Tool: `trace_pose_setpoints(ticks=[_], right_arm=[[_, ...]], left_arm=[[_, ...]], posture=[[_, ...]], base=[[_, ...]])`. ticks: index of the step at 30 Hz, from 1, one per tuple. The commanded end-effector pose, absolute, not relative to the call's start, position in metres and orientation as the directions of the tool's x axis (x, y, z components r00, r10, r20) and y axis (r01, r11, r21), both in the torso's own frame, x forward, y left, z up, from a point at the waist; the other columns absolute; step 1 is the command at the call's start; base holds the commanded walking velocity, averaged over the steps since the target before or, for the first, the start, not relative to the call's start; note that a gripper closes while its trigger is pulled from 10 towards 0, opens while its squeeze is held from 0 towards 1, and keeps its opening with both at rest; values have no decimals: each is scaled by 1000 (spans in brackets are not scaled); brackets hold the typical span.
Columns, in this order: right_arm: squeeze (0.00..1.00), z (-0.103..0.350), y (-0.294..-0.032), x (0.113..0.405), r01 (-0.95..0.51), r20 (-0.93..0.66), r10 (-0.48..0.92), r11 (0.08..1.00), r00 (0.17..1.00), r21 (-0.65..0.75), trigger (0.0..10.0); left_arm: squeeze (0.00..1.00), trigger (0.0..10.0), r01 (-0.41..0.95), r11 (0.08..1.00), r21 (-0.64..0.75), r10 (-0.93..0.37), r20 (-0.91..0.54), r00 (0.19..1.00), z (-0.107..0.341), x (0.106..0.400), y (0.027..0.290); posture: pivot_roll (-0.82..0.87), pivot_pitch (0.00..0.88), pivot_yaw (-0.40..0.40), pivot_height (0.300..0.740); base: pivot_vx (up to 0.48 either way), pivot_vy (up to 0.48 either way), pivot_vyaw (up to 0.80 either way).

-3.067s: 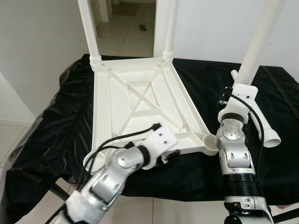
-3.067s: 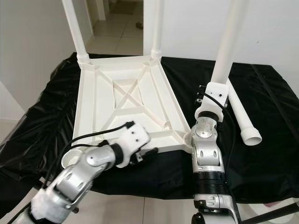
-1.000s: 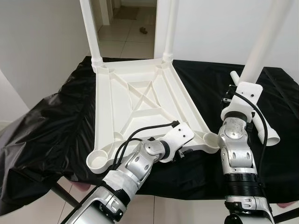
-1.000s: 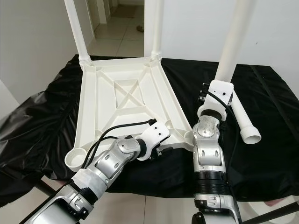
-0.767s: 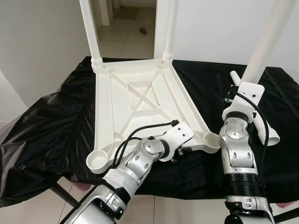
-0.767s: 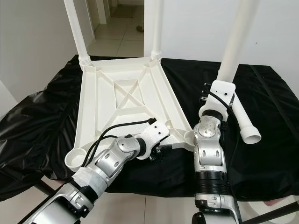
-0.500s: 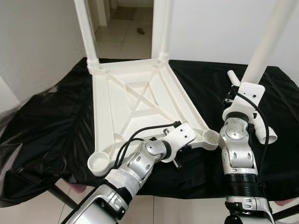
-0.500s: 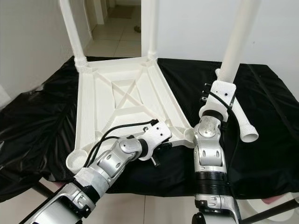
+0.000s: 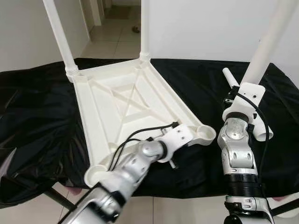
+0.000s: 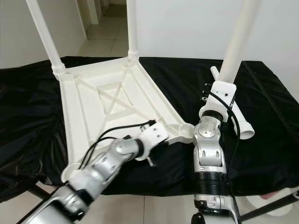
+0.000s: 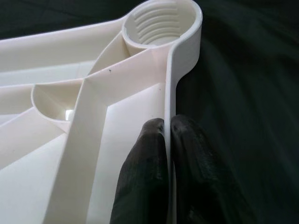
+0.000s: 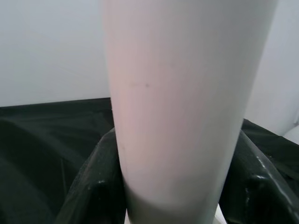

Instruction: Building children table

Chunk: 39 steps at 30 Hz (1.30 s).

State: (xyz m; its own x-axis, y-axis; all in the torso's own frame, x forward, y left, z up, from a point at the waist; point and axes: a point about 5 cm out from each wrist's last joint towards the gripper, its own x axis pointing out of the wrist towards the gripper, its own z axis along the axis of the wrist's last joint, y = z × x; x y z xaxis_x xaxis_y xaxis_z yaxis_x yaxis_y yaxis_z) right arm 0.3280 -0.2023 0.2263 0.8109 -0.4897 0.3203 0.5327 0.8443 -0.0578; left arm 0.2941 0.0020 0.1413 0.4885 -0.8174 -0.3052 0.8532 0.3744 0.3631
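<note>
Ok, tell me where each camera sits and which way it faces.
Left and right eye views: on the head, facing forward and down at the tabletop; both arms show.
Left wrist view: along the left gripper, shut on the tabletop's rim.
Right wrist view: along the right gripper, clamping a table leg.
Head and left wrist views share the empty corner socket.

the white plastic table top point(image 9: 126, 105) lay upside down on the black-covered surface, its ribbed underside with a crossed brace facing up. two white legs point(image 9: 58, 35) stood upright in its far corner sockets. the near right corner socket point(image 11: 161, 21), threaded inside, was unfilled, as was the near left one point(image 9: 96, 175). a third leg point(image 10: 238, 39) stood held upright to the right of the top, and a fourth leg point(image 10: 236, 119) lay flat beside it.
</note>
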Motion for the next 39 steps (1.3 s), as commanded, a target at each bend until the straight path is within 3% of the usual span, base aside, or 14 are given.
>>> trace_pose_setpoints(ticks=[1, 8, 15, 16, 18, 19, 20, 24, 28, 33, 39], right_arm=[[0, 228, -198, 328, 524, 329, -479, 849, 814, -61, 10000], [0, 227, -195, 331, 509, 324, -465, 858, 824, -63, 10000], [0, 226, -187, 335, 473, 321, -431, 878, 844, -65, 10000], [0, 227, -184, 336, 448, 322, -407, 892, 855, -61, 10000], [0, 228, -182, 336, 429, 323, -390, 901, 862, -58, 10000], [0, 228, -180, 336, 394, 323, -356, 917, 877, -59, 10000], [0, 227, -178, 336, 344, 322, -308, 937, 895, -59, 10000], [0, 227, -177, 336, 325, 322, -291, 944, 901, -58, 10000], [0, 229, -169, 332, 193, 330, -171, 981, 928, -36, 10000], [0, 229, -166, 329, 138, 331, -122, 990, 936, -26, 10000], [0, 222, -152, 307, -90, 331, 74, 995, 941, 33, 10000]], left_arm=[[0, 10000, 861, 342, 375, -837, -294, 461, 143, 286, 15], [0, 10000, 892, 263, 368, -868, -313, 385, 142, 262, 39], [0, 10000, 889, 267, 373, -868, -308, 390, 143, 260, 37], [1000, 10000, 882, 289, 372, -861, -302, 409, 144, 264, 36], [1000, 10000, 878, 304, 371, -856, -298, 422, 145, 266, 35], [871, 10000, 863, 331, 383, -845, -286, 451, 148, 270, 35], [0, 10000, 844, 358, 400, -834, -269, 481, 153, 275, 34], [0, 10000, 840, 363, 403, -833, -265, 486, 155, 276, 33], [0, 10000, 821, 403, 404, -815, -250, 523, 159, 281, 33], [0, 10000, 819, 407, 405, -814, -247, 527, 160, 282, 32], [0, 10000, 810, 423, 406, -807, -238, 541, 161, 284, 30]], posture=[[2, 73, 35, 740], [28, 73, 22, 740], [31, 67, 10, 740], [31, 67, 9, 740], [31, 67, 9, 740], [27, 68, 10, 740], [26, 70, 7, 740], [26, 70, 7, 740], [21, 73, 1, 740], [21, 74, -1, 740], [15, 76, -8, 740]], base=[[0, 0, 0], [0, 0, 0], [0, 0, 0], [0, 0, 0], [0, 0, 0], [0, 0, 0], [0, 0, 0], [0, 0, 0], [0, 0, 0], [0, 0, 0], [0, 0, 0]])
